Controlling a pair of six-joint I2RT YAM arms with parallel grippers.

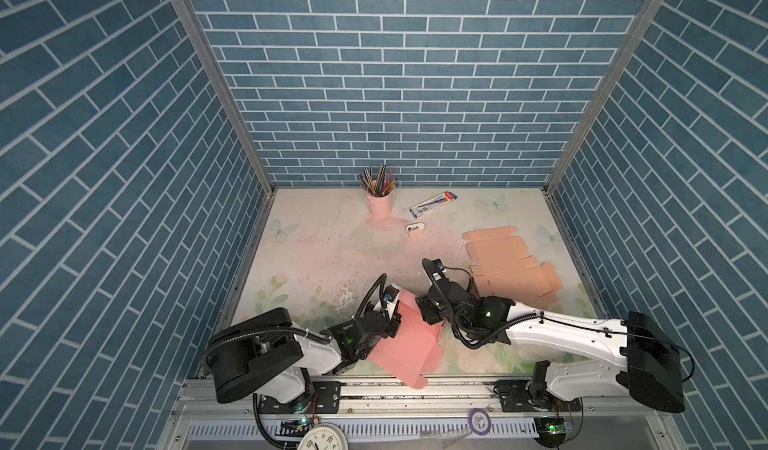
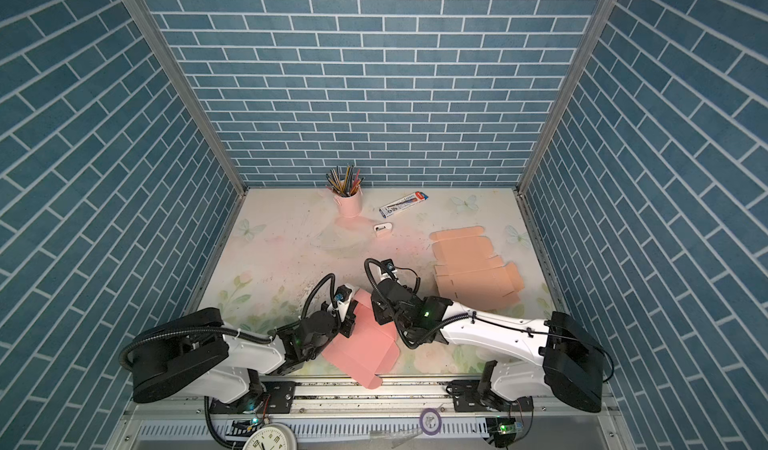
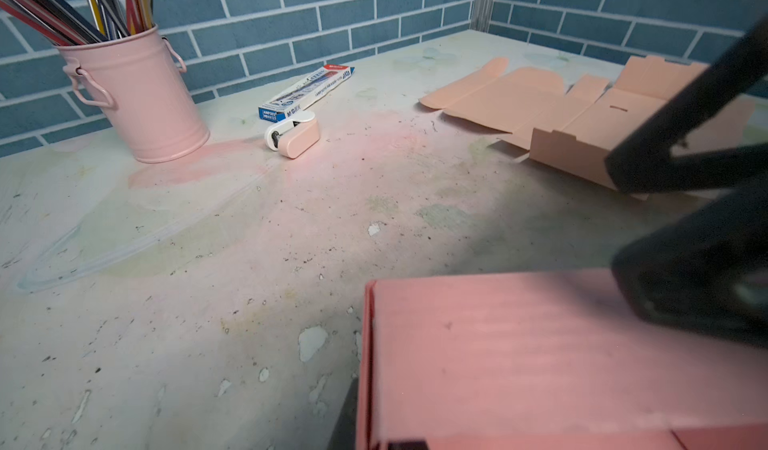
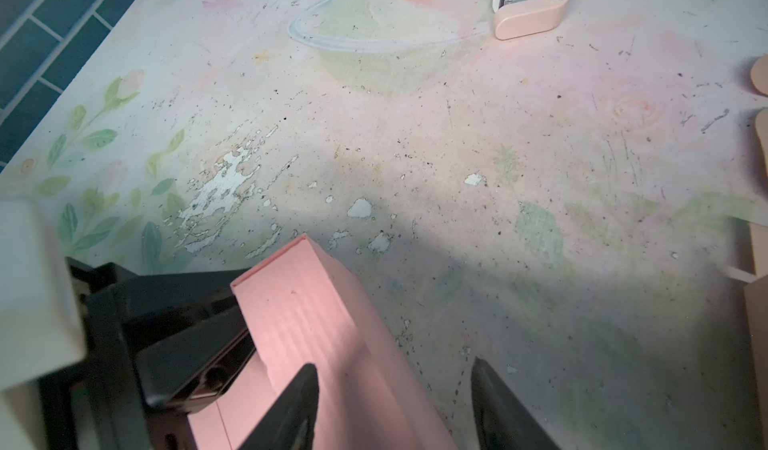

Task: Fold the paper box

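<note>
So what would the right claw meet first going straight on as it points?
Likely the pink paper box: its raised wall sits partly between the fingers of the open right claw; beyond that, only table. Depth unclear.

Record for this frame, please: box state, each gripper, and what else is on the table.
box: pink paper box, partly folded, one wall raised, at the front edge of the table, a flap overhanging it
left gripper: shut on the box's raised wall
right gripper: open, jaws apart beside that wall
spares: flat peach cutouts, right side, no gripper on them
back of table: pink pencil bucket, pencil carton, small pink-and-white gadget
</note>
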